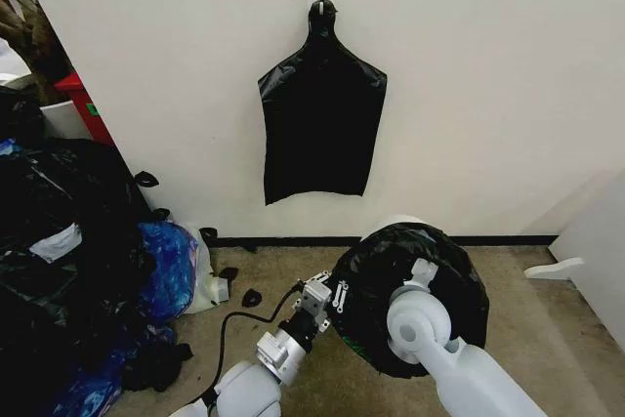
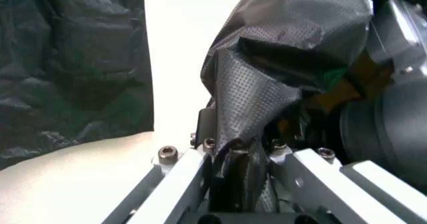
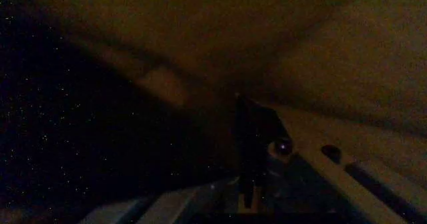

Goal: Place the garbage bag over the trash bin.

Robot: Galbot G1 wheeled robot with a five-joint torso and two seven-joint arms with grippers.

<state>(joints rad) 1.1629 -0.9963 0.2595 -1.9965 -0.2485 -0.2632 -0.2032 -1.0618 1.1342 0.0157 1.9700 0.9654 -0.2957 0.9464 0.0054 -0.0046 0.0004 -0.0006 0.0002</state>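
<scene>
1. The garbage bag [image 1: 410, 290] is pulled over the top of the trash bin [image 1: 398, 224] on the floor by the wall. A bit of white rim peeks out at the back.
2. The left gripper [image 2: 243, 156] is pinching a fold of the bag at its near-left side.
3. The right gripper is inside the bag. I cannot tell how it is set.
4. If the left one tugs too hard, the thin bag might rip or slip off the rim.

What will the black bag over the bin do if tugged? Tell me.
Likely floppy: the garbage bag drapes and creases over the trash bin. Probably light, bunching thinly in the left gripper. Its glossy film may slip.
</scene>
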